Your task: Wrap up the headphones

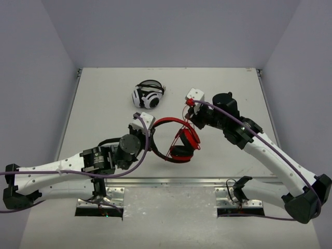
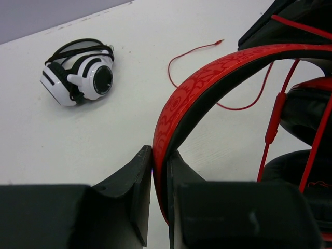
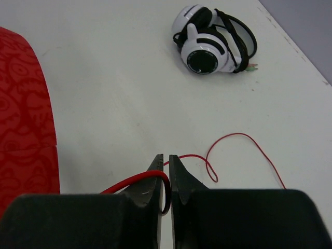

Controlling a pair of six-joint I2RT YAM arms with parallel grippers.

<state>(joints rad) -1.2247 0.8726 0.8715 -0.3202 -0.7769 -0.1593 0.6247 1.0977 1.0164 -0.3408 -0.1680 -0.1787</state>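
Left gripper (image 2: 160, 155) clamps the headphones (image 2: 207, 83) by the headband; right gripper (image 3: 165, 158) pinches the cable (image 3: 234, 134) (far end in view)

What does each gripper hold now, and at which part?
Left gripper clamps the headphones by the headband; right gripper pinches their cable.

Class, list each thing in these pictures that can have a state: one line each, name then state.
Left gripper: shut on the red headphones, at the headband.
Right gripper: shut on the cable.
Red headphones: held by the left gripper.
Cable: free end dangling in the air.
Black-and-white headphones: lying apart, untouched.
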